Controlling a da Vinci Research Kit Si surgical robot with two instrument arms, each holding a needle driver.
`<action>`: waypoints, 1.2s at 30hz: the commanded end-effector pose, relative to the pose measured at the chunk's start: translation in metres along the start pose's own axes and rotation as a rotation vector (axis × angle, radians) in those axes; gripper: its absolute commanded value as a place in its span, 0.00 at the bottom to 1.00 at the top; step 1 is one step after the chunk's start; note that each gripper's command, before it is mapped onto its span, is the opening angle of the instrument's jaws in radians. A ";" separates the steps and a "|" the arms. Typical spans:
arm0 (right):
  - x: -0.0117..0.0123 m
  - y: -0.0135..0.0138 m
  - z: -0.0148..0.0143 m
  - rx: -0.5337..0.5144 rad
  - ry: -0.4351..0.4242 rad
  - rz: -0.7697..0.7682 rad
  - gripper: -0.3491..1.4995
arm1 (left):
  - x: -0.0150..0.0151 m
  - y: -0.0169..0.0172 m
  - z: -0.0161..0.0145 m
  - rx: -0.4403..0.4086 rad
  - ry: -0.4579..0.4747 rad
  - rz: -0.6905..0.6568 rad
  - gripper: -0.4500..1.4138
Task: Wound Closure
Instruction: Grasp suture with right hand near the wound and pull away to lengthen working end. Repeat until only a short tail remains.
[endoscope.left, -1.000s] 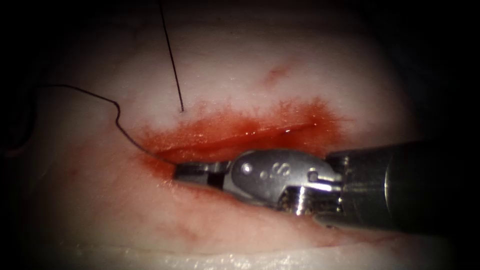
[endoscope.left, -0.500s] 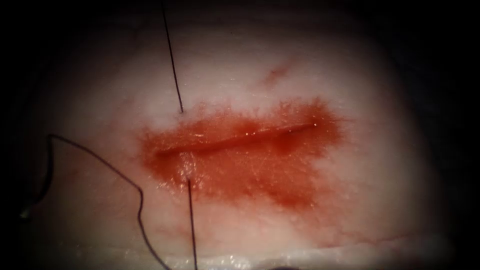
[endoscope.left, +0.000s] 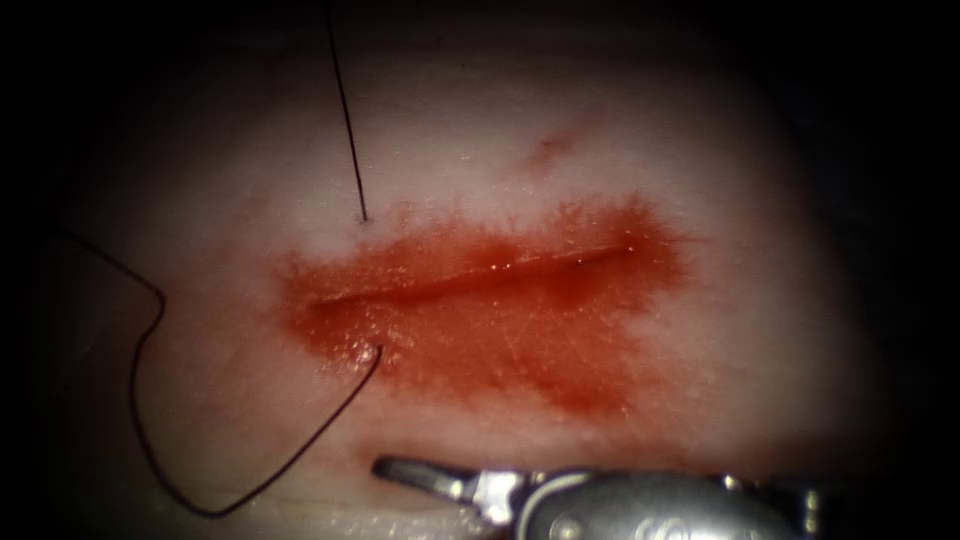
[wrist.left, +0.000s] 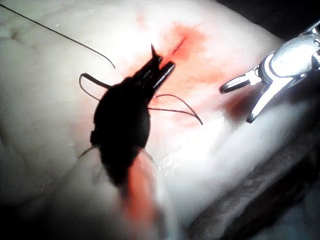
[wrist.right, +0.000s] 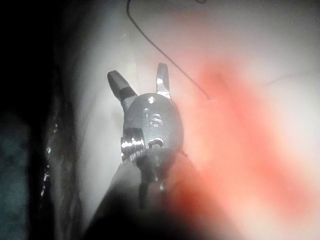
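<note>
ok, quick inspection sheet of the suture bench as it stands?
Surface: tissue, pale, wet with red fluid around the cut.
Job's things: thread enters the tissue above the cut's left end, emerges below it, then loops off left.
Clutter: nothing seen.
Grippers: right tool below the cut, jaws open, holding nothing; left tool off to the left of the red patch, grasp unclear.
Cables: nothing seen.
Surroundings: dark beyond the tissue.

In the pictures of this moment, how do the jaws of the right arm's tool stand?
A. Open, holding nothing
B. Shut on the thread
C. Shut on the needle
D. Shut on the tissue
A: in the right wrist view the right arm's tool has its jaws spread apart with nothing between them, and the thread runs past beside them.
</note>
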 end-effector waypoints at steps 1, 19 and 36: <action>-0.0012 0.0022 0.0010 -0.022 -0.010 -0.101 0.87 | -0.0009 -0.0009 0.0007 -0.008 0.005 0.007 0.00; -0.0064 0.0066 0.0082 -0.066 -0.148 -0.280 0.73 | -0.0037 -0.0030 0.0024 -0.002 0.018 0.023 0.00; -0.0064 0.0050 0.0057 -0.009 -0.218 -0.144 0.00 | -0.0037 -0.0029 0.0030 -0.015 0.029 0.023 0.00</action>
